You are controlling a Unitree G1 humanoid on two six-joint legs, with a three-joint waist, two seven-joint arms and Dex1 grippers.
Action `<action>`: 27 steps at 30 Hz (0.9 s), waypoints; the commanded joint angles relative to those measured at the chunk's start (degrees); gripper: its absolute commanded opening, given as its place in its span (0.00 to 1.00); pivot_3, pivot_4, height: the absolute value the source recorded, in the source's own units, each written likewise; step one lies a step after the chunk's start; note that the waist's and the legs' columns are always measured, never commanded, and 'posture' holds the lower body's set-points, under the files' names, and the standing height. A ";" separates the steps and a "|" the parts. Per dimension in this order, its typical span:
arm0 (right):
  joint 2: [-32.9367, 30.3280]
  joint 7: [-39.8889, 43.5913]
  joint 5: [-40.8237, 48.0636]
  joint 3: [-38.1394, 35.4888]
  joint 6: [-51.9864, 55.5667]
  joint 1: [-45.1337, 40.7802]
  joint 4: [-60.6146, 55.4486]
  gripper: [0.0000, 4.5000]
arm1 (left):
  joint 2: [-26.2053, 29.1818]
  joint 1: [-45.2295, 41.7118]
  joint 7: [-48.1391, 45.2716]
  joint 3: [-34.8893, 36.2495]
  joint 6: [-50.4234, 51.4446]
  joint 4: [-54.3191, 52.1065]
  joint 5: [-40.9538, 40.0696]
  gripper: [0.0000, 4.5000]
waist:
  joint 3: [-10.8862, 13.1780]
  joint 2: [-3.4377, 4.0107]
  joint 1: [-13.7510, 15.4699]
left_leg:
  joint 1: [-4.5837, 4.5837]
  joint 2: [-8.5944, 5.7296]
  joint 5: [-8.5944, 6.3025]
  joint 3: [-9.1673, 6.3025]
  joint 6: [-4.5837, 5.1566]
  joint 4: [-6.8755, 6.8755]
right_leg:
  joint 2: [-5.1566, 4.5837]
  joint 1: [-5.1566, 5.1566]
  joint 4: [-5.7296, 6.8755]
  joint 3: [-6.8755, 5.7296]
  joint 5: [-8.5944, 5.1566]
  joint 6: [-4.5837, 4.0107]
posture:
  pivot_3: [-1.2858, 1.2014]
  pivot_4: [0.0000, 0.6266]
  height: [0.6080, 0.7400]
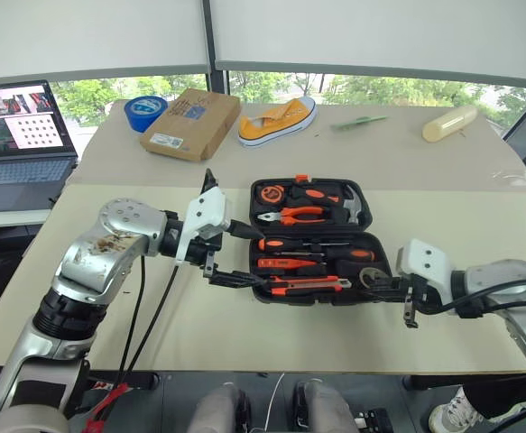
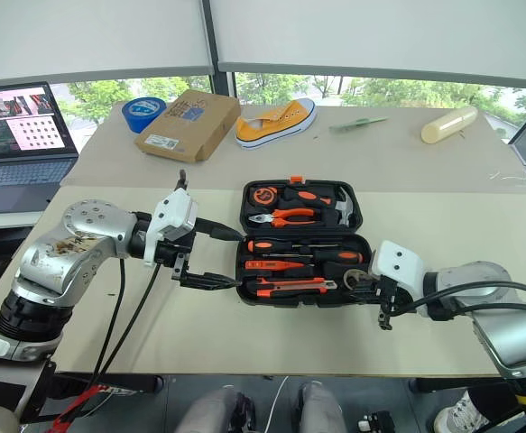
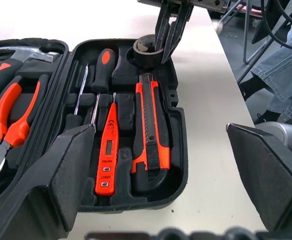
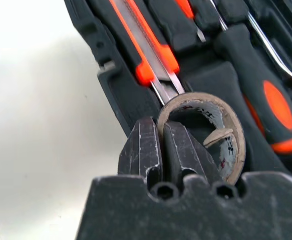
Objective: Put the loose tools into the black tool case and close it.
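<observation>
The black tool case (image 1: pixel 308 299) lies open on the table, lid half at the back. Its near half holds two screwdrivers (image 1: pixel 290 244), a slim tester pen (image 3: pixel 107 155) and a utility knife (image 3: pixel 151 130). The dark tape roll (image 4: pixel 231 125) sits tilted in the recess at the case's right end. My right gripper (image 4: pixel 158 132) is shut on the roll's wall, one finger inside the ring and one outside. My left gripper (image 1: pixel 258 259) stands open at the case's left end, its fingers either side of that edge and holding nothing.
Pliers (image 1: pixel 299 215) and a hammer (image 1: pixel 353 207) fill the lid half. At the back lie a cardboard box (image 1: pixel 190 122), a blue tape roll (image 1: pixel 145 111), a yellow shoe (image 1: pixel 278 122) and a cream cylinder (image 1: pixel 449 124). A laptop (image 1: pixel 19 135) stands at far left.
</observation>
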 commanded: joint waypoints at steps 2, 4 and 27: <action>0.34 -0.42 -1.29 0.66 0.08 -0.75 0.82 0.09 | 0.43 -1.27 0.01 0.60 -1.37 -1.04 -0.07 1.00 | 0.01 -0.05 0.00 | 0.01 0.00 0.00 0.00 0.00 0.00 | -0.01 0.02 -0.01 0.01 0.00 0.00 | 0.52 0.24 0.93; 0.43 -0.05 -0.21 0.45 1.22 -0.66 -0.44 0.23 | 0.40 -1.40 0.02 0.56 -1.42 -0.99 -0.02 1.00 | 0.03 -0.07 0.05 | 0.01 0.00 0.00 0.00 0.00 0.00 | -0.02 0.02 -0.01 0.01 0.00 0.00 | 0.52 0.24 0.93; 4.04 -6.98 2.52 -10.51 2.27 -11.78 21.87 0.28 | -5.64 -4.41 16.24 -2.69 -10.31 24.71 16.43 0.49 | 0.13 -0.19 -0.01 | -0.04 -0.01 0.01 0.02 0.01 -0.06 | 0.03 -0.05 0.02 -0.03 0.02 -0.03 | 0.52 0.24 0.93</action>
